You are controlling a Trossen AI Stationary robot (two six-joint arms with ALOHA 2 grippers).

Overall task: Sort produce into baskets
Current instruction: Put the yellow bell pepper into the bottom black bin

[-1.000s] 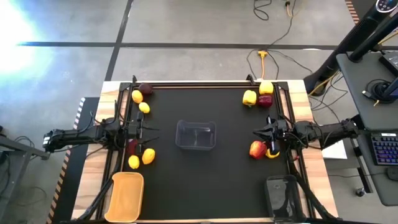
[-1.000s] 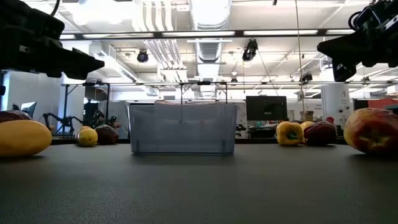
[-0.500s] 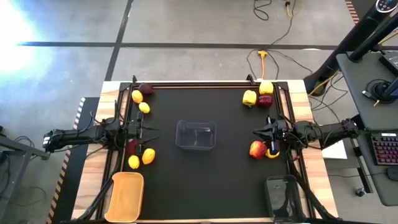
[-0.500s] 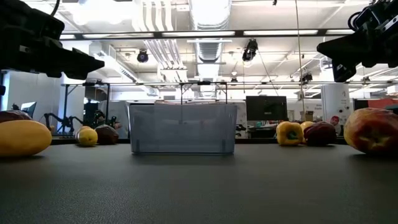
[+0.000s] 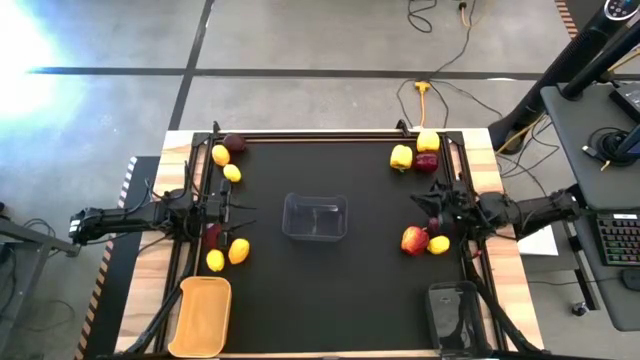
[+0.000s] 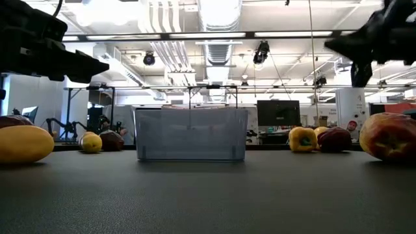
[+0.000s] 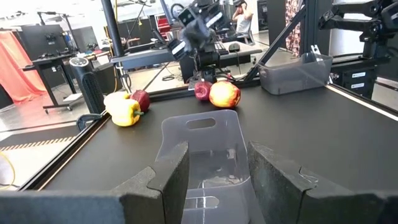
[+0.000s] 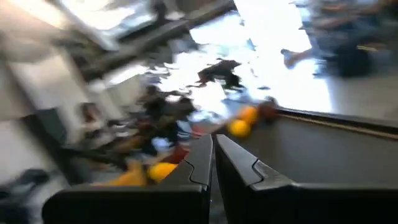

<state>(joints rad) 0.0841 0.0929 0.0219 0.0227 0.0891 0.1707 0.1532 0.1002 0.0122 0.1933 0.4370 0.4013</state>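
The clear bin point(image 5: 315, 217) stands mid-table, the yellow-orange bin point(image 5: 203, 315) at the near left, and the dark grey bin point(image 5: 455, 315) at the near right. Two lemons point(image 5: 226, 163) and a dark-red fruit point(image 5: 235, 143) lie far left. Two yellow fruits point(image 5: 238, 250) and a dark-red one point(image 5: 212, 233) lie near left. Yellow peppers point(image 5: 401, 157) and a dark-red fruit point(image 5: 427, 162) lie far right. A red-yellow fruit point(image 5: 414, 240) and a yellow one point(image 5: 438, 244) lie on the right. My left gripper point(image 5: 240, 208) is open and empty, facing the clear bin point(image 7: 202, 149). My right gripper point(image 5: 428, 205) is shut and empty, above the red-yellow fruit.
The black mat ends at a wooden border point(image 5: 180, 145) with rails along the left, far and right sides. Open mat lies between the clear bin and the near edge point(image 6: 208, 195). The left wrist view shows the right arm point(image 7: 199, 25) beyond the bin.
My right gripper has drawn back a little toward the table's right edge and turned toward the far edge, uncovering more of the yellow fruit beside the red-yellow one. No produce has moved.
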